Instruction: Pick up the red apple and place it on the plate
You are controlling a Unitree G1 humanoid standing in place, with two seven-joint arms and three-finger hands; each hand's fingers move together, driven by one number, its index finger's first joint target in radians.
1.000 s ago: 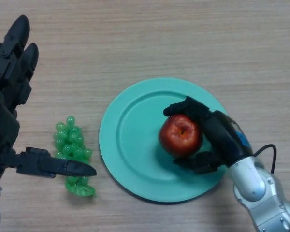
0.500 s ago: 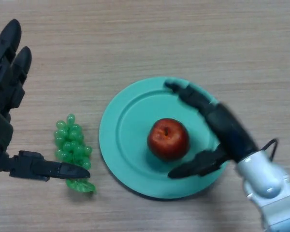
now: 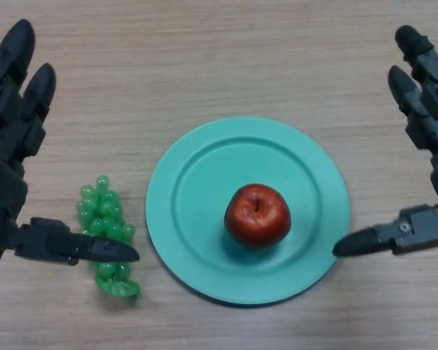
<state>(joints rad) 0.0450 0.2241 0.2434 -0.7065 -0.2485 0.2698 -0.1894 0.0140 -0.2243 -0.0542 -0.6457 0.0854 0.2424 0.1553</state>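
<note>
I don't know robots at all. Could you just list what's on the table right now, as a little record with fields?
apple: red, stem up, resting near the plate's middle, free of both hands
plate: teal, round, on the wooden table
grapes: green bunch, left of the plate
left hand: open, thumb over the grapes
right hand: open, thumb tip at the plate's right rim

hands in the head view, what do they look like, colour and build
Both are the same: the left hand and the right hand are matte black, blocky and mechanical, made of jointed segments with thick fingers ending in rounded tips. Each has a thumb tapering to a blunt point. No markings show on either.
</note>
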